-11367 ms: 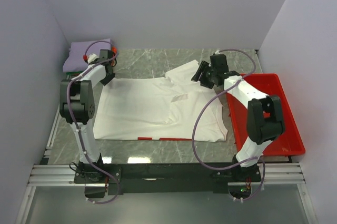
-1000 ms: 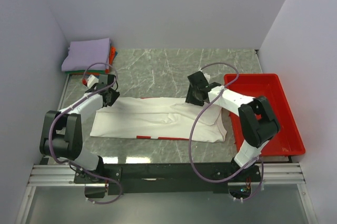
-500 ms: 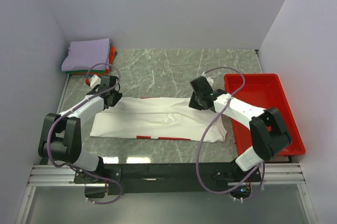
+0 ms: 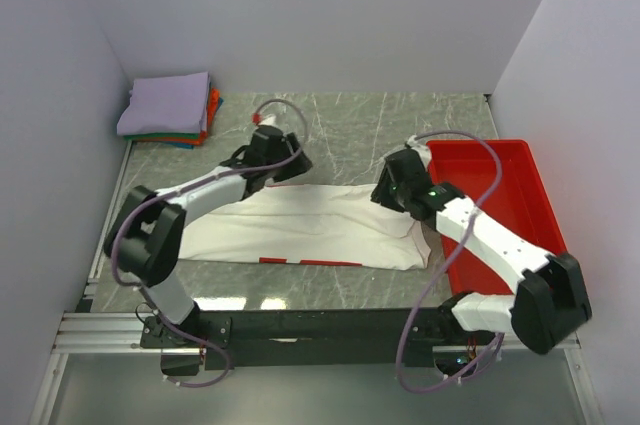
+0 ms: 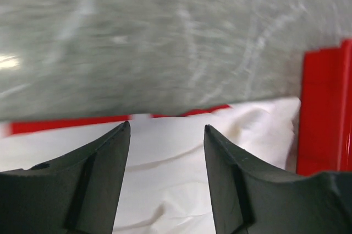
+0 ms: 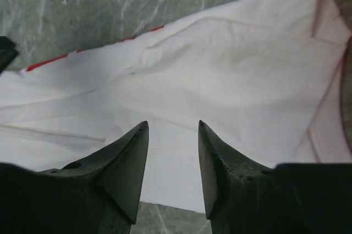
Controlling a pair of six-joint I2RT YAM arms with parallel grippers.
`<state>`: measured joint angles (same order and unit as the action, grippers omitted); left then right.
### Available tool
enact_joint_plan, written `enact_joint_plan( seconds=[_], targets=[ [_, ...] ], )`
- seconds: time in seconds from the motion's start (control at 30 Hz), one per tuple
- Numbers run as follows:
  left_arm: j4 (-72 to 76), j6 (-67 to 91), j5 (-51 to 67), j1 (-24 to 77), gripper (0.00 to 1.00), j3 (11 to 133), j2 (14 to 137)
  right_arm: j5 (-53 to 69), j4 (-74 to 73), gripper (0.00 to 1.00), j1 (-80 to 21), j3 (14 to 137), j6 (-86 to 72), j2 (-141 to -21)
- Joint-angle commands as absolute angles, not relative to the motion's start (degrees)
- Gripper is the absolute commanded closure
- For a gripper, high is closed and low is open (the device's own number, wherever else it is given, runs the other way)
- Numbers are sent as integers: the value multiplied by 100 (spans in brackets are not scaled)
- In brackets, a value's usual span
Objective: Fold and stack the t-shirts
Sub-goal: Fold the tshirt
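A white t-shirt point(image 4: 310, 225) lies mid-worktop, with a red tray point(image 4: 500, 167) at the right edge and a folded stack point(image 4: 165, 105) in the far left corner. The left fingers point(image 5: 102, 184) and right fingers point(image 6: 126, 173) are spread above the shirt.

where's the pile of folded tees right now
In the top view, the pile of folded tees sits in the far left corner of the table, lavender one on top, apart from the white t-shirt lying mid-table.

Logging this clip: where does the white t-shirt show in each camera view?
Top external: white t-shirt, a long band across the picture's middle.
Left wrist: white t-shirt in the lower half.
Right wrist: white t-shirt fills most of the frame.
Shared landmark: its red print edge, visible in all three.
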<state>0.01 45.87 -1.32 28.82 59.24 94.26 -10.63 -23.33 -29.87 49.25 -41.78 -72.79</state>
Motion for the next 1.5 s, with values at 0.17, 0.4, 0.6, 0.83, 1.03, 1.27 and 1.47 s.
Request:
enact_joint_plan(
  seconds=[0.17,0.4,0.6,0.83,1.03,1.27,1.47],
  targets=[
    [308,3674,799,3717,39,7644,10949,-757,-2865,46,-2155,4825,-3868,-5811],
    [62,3595,958,3990,39,8235,11557,-484,-3085,46,-1767,4702,-3665,-5379],
    [-202,3507,993,4218,39,8446,11856,-361,-3059,46,-1670,4597,-3647,-5265],
    [-264,3480,1063,4350,45,8490,11892,-299,-2997,46,-1617,4535,-3639,-5256],
    [-88,3551,1151,4430,70,8315,11725,-281,-2927,46,-1591,4430,-3647,-5273],
    [-44,3515,1213,4597,78,8043,11374,-255,-2830,46,-1573,4342,-3656,-5361],
    [368,3586,1257,4702,80,7533,10969,-290,-2786,47,-1565,4342,-3639,-5458]
  ],
)
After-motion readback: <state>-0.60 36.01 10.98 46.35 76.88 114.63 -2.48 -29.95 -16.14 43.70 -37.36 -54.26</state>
